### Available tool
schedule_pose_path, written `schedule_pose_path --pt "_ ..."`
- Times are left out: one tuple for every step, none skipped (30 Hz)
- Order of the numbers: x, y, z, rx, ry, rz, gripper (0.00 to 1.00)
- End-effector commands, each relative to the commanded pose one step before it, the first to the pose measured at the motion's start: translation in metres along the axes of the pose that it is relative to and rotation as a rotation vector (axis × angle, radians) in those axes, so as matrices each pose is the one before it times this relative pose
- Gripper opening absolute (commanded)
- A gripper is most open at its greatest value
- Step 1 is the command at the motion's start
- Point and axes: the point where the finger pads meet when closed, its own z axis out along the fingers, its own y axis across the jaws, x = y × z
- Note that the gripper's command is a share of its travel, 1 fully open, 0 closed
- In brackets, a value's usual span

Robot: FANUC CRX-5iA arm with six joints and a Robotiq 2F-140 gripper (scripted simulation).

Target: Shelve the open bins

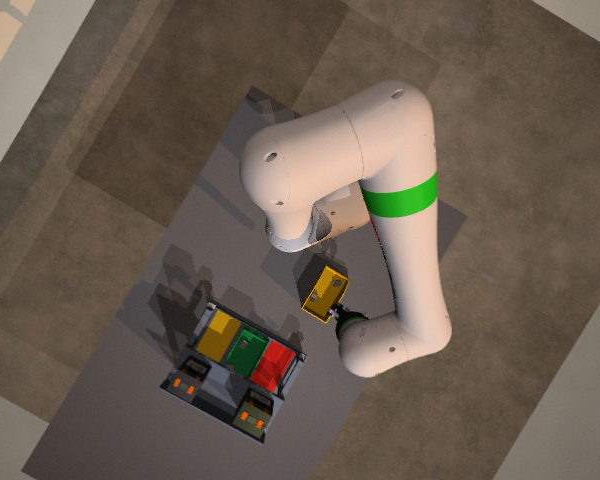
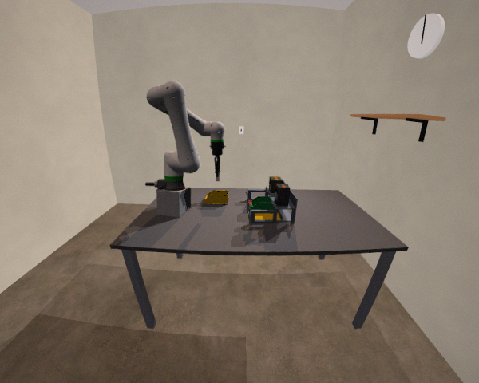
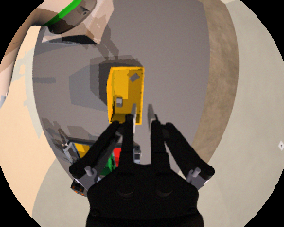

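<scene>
Yellow bin [image 2: 216, 196] sits on the table [image 2: 338, 230] between our base [image 2: 172, 201] and the shelf [image 2: 272, 206], open side up, level. Our claw [image 2: 217, 178] hangs well above it, pointing straight down, touching nothing. Its fingers stand slightly spread with only air between them; we hold nothing.

From the wrist view the bin [image 3: 126, 96] lies just beyond the fingertips, its near short wall under the left finger's tip, so the claw [image 3: 142, 121] is over the bin's near end rather than its middle. Small grey parts show inside it. The top view agrees: the claw [image 1: 335, 312] is at the bin's [image 1: 325, 293] end nearest our wrist, and the bin lies square to the shelf's row. Only the exterior view shows the height gap between claw and bin.

The top view shows the shelf's [image 1: 233, 361] three places side by side: a yellow mark [image 1: 217, 335], the green bin [image 1: 246, 352] in the middle place, and a red mark [image 1: 272, 364]. The exterior view shows the green bin [image 2: 263, 202] up in the shelf with a yellow mark [image 2: 263, 216] lower at the front.

Bare table lies between the yellow bin and the shelf, and wider table beyond the shelf toward the far edge. Two dark boxes [image 2: 279, 188] with orange spots stand at the shelf's back.
</scene>
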Motion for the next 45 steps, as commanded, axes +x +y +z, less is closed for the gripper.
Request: schedule_pose_path --pt "-0.00016 0.00011 0.00072 -0.00018 -0.00034 0.00003 0.15" --pt "0.00000 0.00000 0.00074 0.00000 0.00000 0.00000 0.15" --pt "0.00000 0.00000 0.00086 0.00000 0.00000 0.00000 0.15" --pt "0.00000 0.00000 0.00097 0.00000 0.00000 0.00000 0.15" --pt "0.00000 0.00001 0.00108 0.00000 0.00000 0.00000 0.15" --pt "0.00000 0.00000 0.00119 0.00000 0.00000 0.00000 0.15" --pt "0.00000 0.00000 0.00130 0.00000 0.00000 0.00000 0.15" --pt "0.00000 0.00000 0.00140 0.00000 0.00000 0.00000 0.15" --pt "0.00000 0.00001 0.00150 0.00000 0.00000 0.00000 0.15" --pt "0.00000 0.00000 0.00160 0.00000 0.00000 0.00000 0.15" --pt "0.00000 0.00000 0.00169 0.00000 0.00000 0.00000 0.15" --pt "0.00000 0.00001 0.00177 0.00000 0.00000 0.00000 0.15" --pt "0.00000 0.00000 0.00184 0.00000 0.00000 0.00000 0.15" --pt "0.00000 0.00000 0.00191 0.00000 0.00000 0.00000 0.15" --pt "0.00000 0.00001 0.00197 0.00000 0.00000 0.00000 0.15" --pt "0.00001 0.00000 0.00202 0.00000 0.00000 0.00000 0.15" --pt "0.00000 0.00000 0.00000 0.00000 0.00000 0.00000 0.15" --pt "0.00000 0.00000 0.00000 0.00000 0.00000 0.00000 0.15" --pt "0.00000 0.00001 0.00206 0.00000 0.00000 0.00000 0.15" --pt "0.00000 0.00000 0.00209 0.00000 0.00000 0.00000 0.15" --pt "0.00000 0.00001 0.00211 0.00000 0.00000 0.00000 0.15" --pt "0.00000 0.00000 0.00213 0.00000 0.00000 0.00000 0.15" --pt "0.00000 0.00000 0.00213 0.00000 0.00000 0.00000 0.15" --pt "0.00000 0.00001 0.00213 0.00000 0.00000 0.00000 0.15" --pt "0.00000 0.00000 0.00211 0.00000 0.00000 0.00000 0.15" --pt "0.00000 0.00001 0.00209 0.00000 0.00000 0.00000 0.15" --pt "0.00000 0.00000 0.00205 0.00000 0.00000 0.00000 0.15" --pt "0.00000 0.00001 0.00201 0.00000 0.00000 0.00000 0.15" --pt "0.00000 0.00000 0.00196 0.00000 0.00000 0.00000 0.15" --pt "0.00000 0.00000 0.00190 0.00000 0.00000 0.00000 0.15" --pt "0.00000 0.00001 0.00184 0.00000 0.00000 0.00000 0.15" --pt "0.00000 0.00000 0.00176 0.00000 0.00000 0.00000 0.15" --pt "0.00000 0.00000 0.00168 0.00000 0.00000 0.00000 0.15" --pt "0.00000 0.00000 0.00000 0.00000 0.00000 0.00000 0.15" --pt "0.00000 0.00000 0.00000 0.00000 0.00000 0.00000 0.15" --pt "0.00000 0.00001 0.00160 0.00000 0.00000 0.00000 0.15" --pt "0.00000 0.00000 0.00151 0.00000 0.00000 0.00000 0.15" --pt "0.00000 0.00000 0.00140 0.00000 0.00000 0.00000 0.15" --pt "0.00000 0.00001 0.00129 0.00000 0.00000 0.00000 0.15" --pt "0.00000 0.00000 0.00119 0.00000 0.00000 0.00000 0.15" --pt "0.00000 0.00000 0.00109 0.00000 0.00000 0.00000 0.15" --pt "0.00000 0.00000 0.00097 0.00000 0.00000 0.00000 0.15" --pt "0.00000 0.00001 0.00086 0.00000 0.00000 0.00000 0.15" --pt "0.00000 0.00000 0.00076 0.00000 0.00000 0.00000 0.15" --pt "0.00000 0.00000 0.00066 0.00000 0.00000 0.00000 0.15"
